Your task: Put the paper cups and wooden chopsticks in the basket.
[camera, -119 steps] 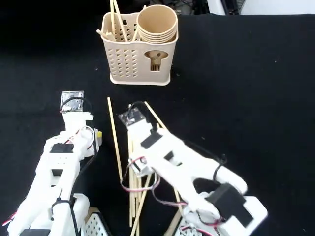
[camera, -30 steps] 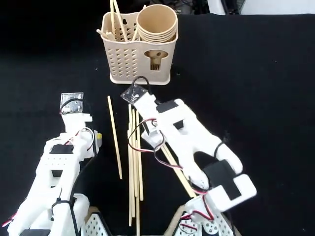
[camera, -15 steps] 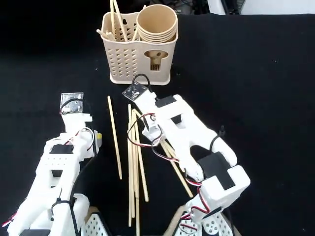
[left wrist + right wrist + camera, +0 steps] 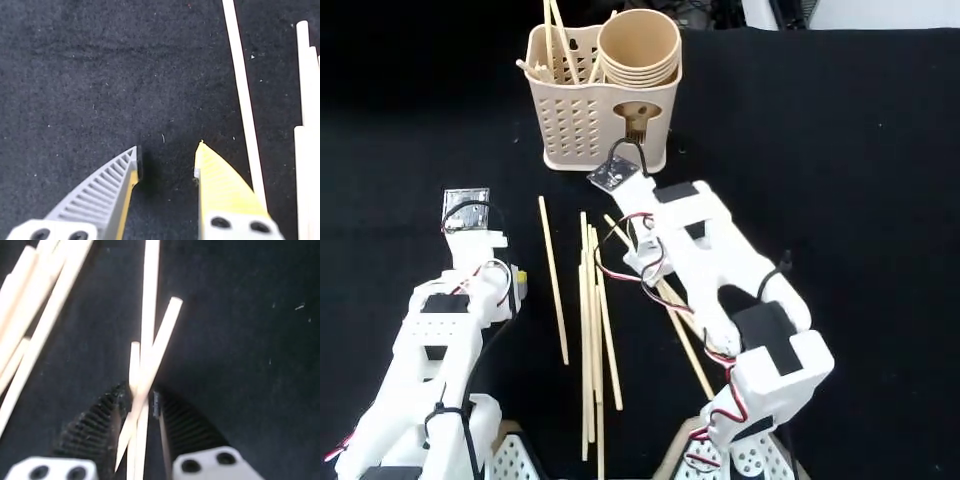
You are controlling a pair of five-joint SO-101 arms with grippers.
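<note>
A beige basket [image 4: 575,125] stands at the back of the table with a stack of paper cups [image 4: 640,48] and a few wooden chopsticks [image 4: 552,40] upright in it. My right gripper [image 4: 626,208] is just in front of the basket, shut low over a few chopsticks [image 4: 146,365] crossed on the cloth [image 4: 142,401]. These chopsticks [image 4: 675,325] trail back diagonally under the arm. More loose chopsticks [image 4: 590,320] lie on the cloth between the arms, and one single stick [image 4: 553,280] lies apart. My left gripper [image 4: 167,150] is open over bare cloth beside that single stick [image 4: 242,95].
The table is covered in black cloth [image 4: 840,200]. Open room lies to the right of the basket and the right arm. The left arm [image 4: 445,330] lies along the front left.
The right arm has moved from the loose pile toward the basket with its gripper empty, and the gripper has only just shut, low over the diagonal sticks. The left arm has not moved.
</note>
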